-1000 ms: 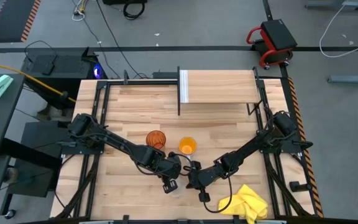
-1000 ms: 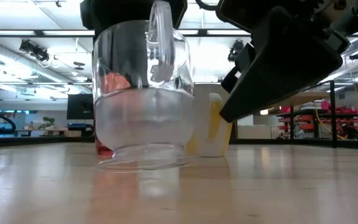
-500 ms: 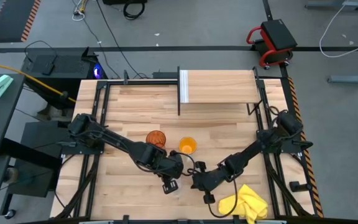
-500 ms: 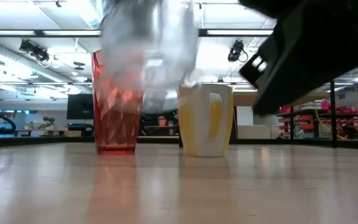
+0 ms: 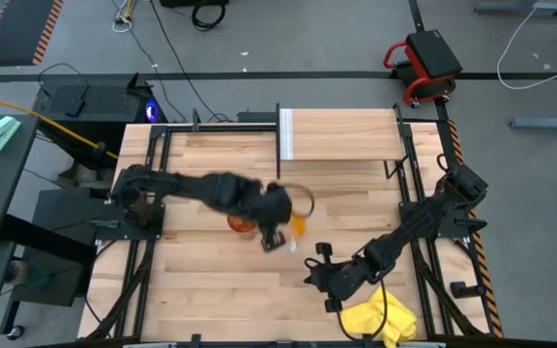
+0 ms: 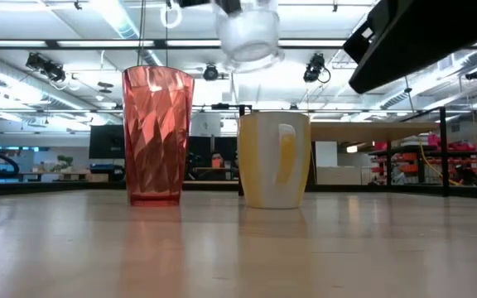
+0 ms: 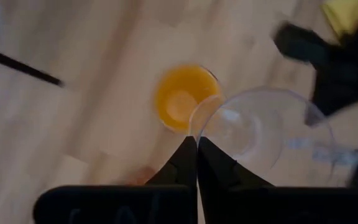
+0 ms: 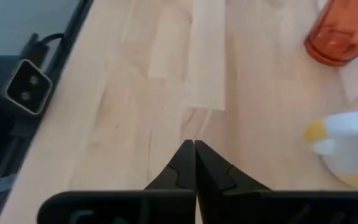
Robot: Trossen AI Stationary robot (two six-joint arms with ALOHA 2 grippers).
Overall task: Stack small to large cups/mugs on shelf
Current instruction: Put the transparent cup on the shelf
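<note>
Two arms work over the wooden table [image 5: 201, 290], with the shelf [image 5: 341, 135] bare at its far edge. The amber tumbler [image 6: 156, 136] and orange mug [image 6: 273, 159] stand side by side mid-table. Above them, the left gripper [image 7: 197, 144] pinches the rim of the clear glass cup [image 7: 266, 134], held aloft. The right gripper [image 8: 194, 148], fingers pressed together, hovers low beside the yellow cloth [image 5: 380, 317].

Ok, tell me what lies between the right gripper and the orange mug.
Only bare tabletop separates the right gripper from the orange mug, as the right wrist view shows. The left gripper holds the glass cup up over the mug.
</note>
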